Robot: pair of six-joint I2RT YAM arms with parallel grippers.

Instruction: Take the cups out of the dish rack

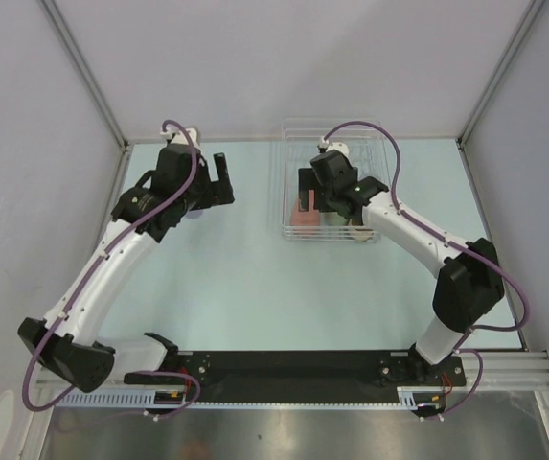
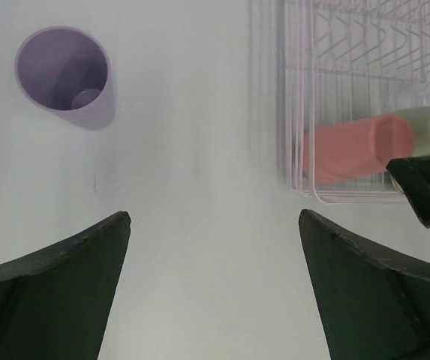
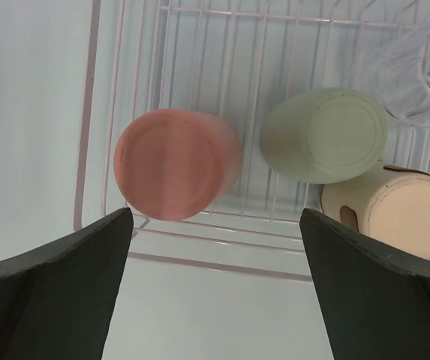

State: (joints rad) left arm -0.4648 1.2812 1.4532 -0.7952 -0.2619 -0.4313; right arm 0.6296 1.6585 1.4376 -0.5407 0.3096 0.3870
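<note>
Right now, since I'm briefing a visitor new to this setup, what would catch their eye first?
A salmon-red cup, a pale green cup and a beige cup crowd one end of the clear dish rack, with the right gripper open above them. Outside the rack a lilac cup stands alone, mouth up, on the table, ahead of the open left gripper.

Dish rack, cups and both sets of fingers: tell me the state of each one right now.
dish rack, holding four cups, one of them clear
salmon cup, in the rack, base up
pale green cup, in the rack, base up
beige cup, in the rack, base up, beside the green one
lilac cup, out of the rack, standing mouth up on the table
left fingers, open, empty
right fingers, open, empty, above the rack's edge
</note>
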